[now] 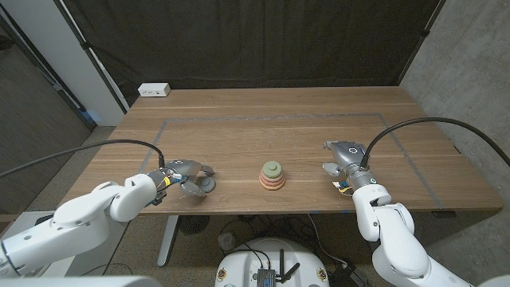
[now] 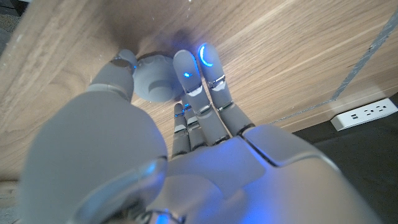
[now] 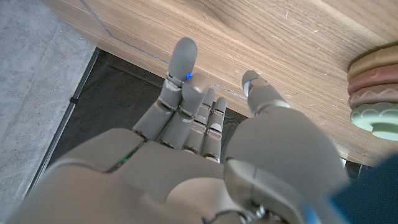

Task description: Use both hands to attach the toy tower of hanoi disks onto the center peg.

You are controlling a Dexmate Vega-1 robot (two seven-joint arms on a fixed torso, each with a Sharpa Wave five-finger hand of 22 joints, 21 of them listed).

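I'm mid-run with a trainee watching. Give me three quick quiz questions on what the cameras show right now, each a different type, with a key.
1. True or false: the left hand is at a grey disk, its fingers around it on the table.
2. Multiple choice: the stack of disks on the center peg stands
A. between the two hands
B. at the table's far edge
C. under the right hand
3. Fill in: the right hand holds ____.

Key: 1 true; 2 A; 3 nothing, its fingers apart.
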